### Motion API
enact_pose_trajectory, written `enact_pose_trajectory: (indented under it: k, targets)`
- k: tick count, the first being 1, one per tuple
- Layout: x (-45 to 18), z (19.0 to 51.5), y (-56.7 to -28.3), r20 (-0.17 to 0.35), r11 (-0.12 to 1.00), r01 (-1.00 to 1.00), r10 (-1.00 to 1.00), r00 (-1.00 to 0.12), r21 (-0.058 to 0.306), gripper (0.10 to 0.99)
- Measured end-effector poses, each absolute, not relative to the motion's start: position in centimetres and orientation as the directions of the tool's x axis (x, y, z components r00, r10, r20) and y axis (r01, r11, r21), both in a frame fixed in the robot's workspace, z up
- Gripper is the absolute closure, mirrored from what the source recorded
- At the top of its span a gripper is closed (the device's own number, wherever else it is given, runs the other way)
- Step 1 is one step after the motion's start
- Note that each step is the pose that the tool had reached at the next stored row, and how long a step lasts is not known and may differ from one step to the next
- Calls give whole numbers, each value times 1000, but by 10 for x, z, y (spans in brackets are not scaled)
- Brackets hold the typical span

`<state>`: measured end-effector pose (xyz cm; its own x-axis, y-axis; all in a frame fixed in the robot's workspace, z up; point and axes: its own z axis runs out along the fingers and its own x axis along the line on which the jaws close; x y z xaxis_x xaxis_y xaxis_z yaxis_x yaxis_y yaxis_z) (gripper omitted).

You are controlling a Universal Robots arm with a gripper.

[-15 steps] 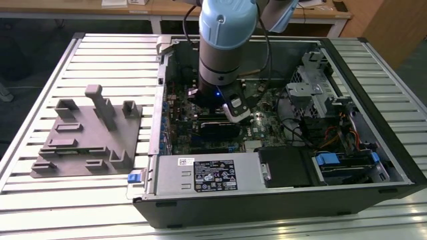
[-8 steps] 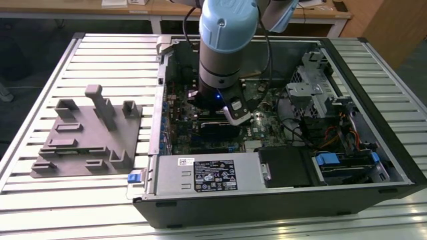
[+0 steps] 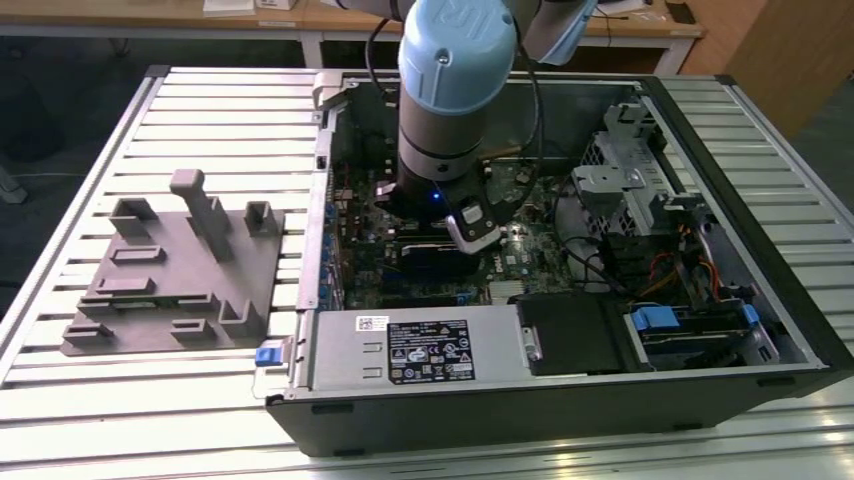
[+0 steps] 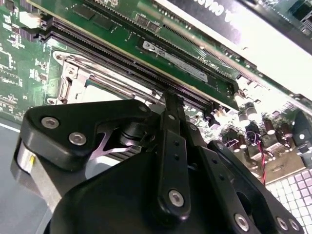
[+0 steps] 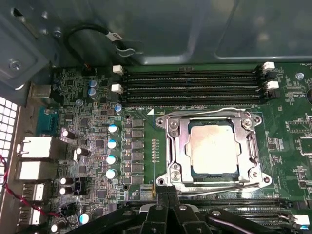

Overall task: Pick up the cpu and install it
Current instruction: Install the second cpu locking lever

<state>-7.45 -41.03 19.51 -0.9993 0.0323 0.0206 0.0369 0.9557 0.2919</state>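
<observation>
Already the cpu (image 5: 213, 147) sits inside the socket frame (image 5: 171, 146); thin, light, fragile, edge-grip only; claw (image 5: 168, 192) clenched, empty.

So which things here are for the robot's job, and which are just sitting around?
For the job:
- the chip, lying in its socket
- the gripper, fingers together beside the socket

Just sitting around:
- grey plastic fixture
- memory slots
- labelled grey box
</observation>
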Motion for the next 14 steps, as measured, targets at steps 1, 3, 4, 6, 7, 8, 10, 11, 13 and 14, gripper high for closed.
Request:
enact_pose_trajectory:
  k: [1,3,4,6,7,8,10,11,13,14]
  targets:
    - [-75,195,-410,21,956,37,32,-999,292,980]
    - [-74,194,-410,21,955,37,32,-999,294,980]
    - [-74,194,-410,21,955,37,32,-999,294,980]
    - [-74,194,-408,21,955,37,32,-999,294,980]
    - [-74,194,-408,21,955,37,32,-999,295,980]
    - [-74,194,-407,21,955,37,32,-999,295,980]
    - [-75,194,-406,21,955,37,32,-999,295,980]
    - [-75,193,-406,21,955,37,32,-999,296,980]
    - [-75,193,-406,21,954,37,32,-999,297,980]
    - [-75,193,-405,21,954,37,32,-999,297,980]
